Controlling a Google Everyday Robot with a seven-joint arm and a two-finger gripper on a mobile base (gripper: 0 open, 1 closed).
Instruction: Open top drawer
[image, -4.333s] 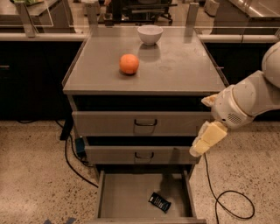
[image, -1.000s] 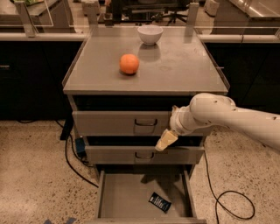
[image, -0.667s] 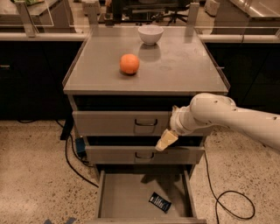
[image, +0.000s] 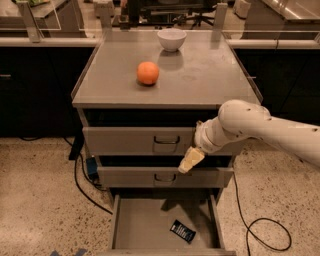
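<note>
The top drawer (image: 125, 141) is the wide gray front just under the cabinet top, with a small dark wire handle (image: 166, 142) at its centre. It looks pushed in. My gripper (image: 190, 160), cream-coloured at the end of the white arm (image: 250, 125), hangs in front of the drawers just right of and below that handle. Its tip is over the gap between the top drawer and the shorter middle drawer (image: 130, 177). It holds nothing that I can see.
The narrow bottom drawer (image: 145, 220) is pulled out and holds a dark packet (image: 182, 231). An orange (image: 148, 73) and a white bowl (image: 171, 39) sit on the cabinet top (image: 210, 75). Black cables (image: 85, 190) lie on the floor on both sides.
Since the earliest frame my arm has swung left from the cabinet's right side to in front of the drawers. Over the last second the arm behind my gripper has risen slightly, while the gripper has stayed almost still.
</note>
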